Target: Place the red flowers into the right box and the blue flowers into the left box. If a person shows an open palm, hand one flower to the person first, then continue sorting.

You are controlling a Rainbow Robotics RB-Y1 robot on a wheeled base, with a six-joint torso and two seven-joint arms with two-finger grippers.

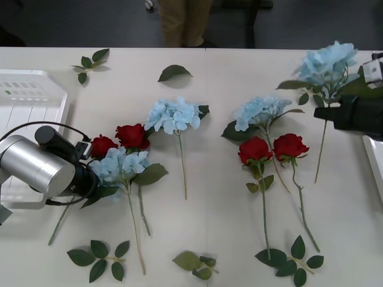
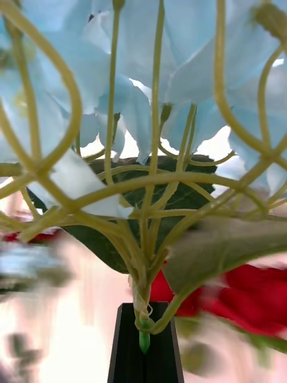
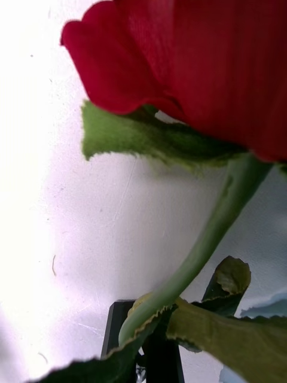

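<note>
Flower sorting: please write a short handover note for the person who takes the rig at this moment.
Right gripper: shut on a blue flower stem, lifted near the right box.
Left gripper: shut on a red rose stem, near the left box.
Done: nothing seen in the left box yet.
Left: the held blue flower belongs right and the held rose left. Three more blue flowers and three roses lie on the table.
</note>
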